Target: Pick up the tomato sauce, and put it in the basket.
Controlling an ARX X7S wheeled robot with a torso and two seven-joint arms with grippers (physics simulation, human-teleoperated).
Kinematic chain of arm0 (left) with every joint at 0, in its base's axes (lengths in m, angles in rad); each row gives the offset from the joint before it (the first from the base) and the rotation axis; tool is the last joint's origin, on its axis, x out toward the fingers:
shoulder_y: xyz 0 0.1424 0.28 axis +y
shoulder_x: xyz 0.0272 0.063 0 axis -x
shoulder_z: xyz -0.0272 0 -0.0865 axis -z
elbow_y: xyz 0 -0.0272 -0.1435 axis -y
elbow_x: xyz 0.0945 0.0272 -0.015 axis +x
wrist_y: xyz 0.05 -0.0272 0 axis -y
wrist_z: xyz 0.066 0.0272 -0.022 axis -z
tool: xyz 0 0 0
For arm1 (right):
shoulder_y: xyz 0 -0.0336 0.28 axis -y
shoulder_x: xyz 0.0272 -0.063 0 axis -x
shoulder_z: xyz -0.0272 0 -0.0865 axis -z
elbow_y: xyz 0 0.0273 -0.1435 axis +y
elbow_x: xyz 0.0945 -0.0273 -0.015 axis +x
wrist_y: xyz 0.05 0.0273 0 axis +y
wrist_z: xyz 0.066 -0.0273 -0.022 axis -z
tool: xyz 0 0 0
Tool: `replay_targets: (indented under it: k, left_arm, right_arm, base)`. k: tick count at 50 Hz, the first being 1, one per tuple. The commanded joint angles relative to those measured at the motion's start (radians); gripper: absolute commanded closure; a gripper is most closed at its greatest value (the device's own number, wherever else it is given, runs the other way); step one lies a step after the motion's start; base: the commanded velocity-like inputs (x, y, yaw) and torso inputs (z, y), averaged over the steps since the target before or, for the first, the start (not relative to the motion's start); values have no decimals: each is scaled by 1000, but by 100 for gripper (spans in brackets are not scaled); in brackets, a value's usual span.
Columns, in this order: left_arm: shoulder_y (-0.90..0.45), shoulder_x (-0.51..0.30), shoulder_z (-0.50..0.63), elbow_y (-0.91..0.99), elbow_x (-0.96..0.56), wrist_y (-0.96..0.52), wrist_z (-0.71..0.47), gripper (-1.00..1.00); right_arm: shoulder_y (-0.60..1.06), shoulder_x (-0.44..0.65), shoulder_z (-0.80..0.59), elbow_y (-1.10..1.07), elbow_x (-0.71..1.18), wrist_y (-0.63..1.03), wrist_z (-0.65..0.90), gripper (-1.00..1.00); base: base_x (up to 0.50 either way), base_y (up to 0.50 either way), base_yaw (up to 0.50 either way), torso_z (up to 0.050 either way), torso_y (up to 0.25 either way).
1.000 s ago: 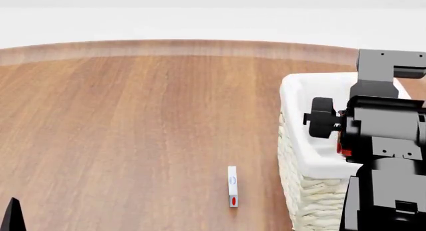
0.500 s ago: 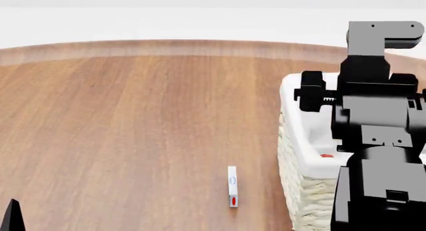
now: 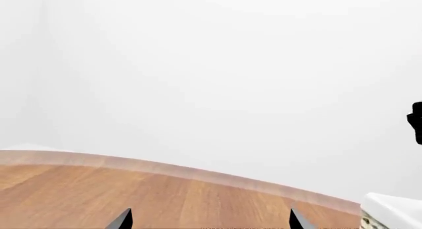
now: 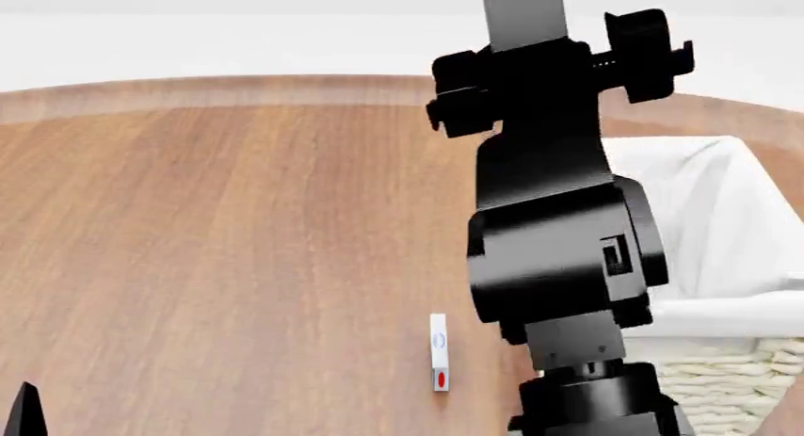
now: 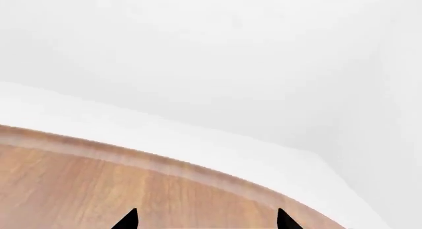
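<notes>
The right gripper (image 5: 205, 221) shows two tips well apart with nothing between them. The left gripper (image 3: 209, 221) is the same, wide and empty. The tomato sauce can is visible nowhere; maybe the right arm (image 4: 553, 248) hides it. I judge it stiff, smooth and rather light, best held around its middle. I count one basket (image 4: 735, 315), one small white box (image 4: 439, 349), one table (image 4: 251, 219)

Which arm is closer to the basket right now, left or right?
Right. The right arm rises directly in front of the basket at its near left side, overlapping it in the head view. The left gripper shows only as a tip at the table's near left corner.
</notes>
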Motion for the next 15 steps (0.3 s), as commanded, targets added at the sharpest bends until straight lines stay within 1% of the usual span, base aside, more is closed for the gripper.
replay_targets:
  k: [1,3,5,9,11,13,14,15]
  left_arm:
    - [6,-2,5,-1,5,6,-2,-100]
    - [5,-4,7,8,7,0,-5,-100]
    - [7,-7,6,18,7,-5,-9,-100]
    - [13,-7,11,25,13,-1,-10,-100]
    - [13,-6,14,22,15,0,-10,-100]
    - [15,-6,16,25,16,1,-10,-100]
    - [13,-7,17,26,16,-2,-11,-100]
    - [13,-7,17,26,16,-2,-12,-100]
  right_arm:
    - [-265,-32,-138,-642,0,215,46,-100]
    - [-314,-33,-192,-739,8,253,62,-100]
    - [-339,-24,-231,-785,14,264,70,-100]
    - [-421,-36,-248,-861,49,267,130,-100]
    - [-467,-25,-291,-904,42,256,158,-100]
    - [-499,-15,-320,-932,45,238,168,-100]
    - [-544,-30,-303,-963,91,225,154,-100]
    - [-543,-28,-304,-964,97,225,158,-100]
  base:
    - [0,0,0,0,0]
    - [0,0,0,0,0]
    - [0,0,0,0,0]
    - [0,0,0,0,0]
    - [0,0,0,0,0]
    - [0,0,0,0,0]
    - [0,0,0,0,0]
    - [0,0,0,0,0]
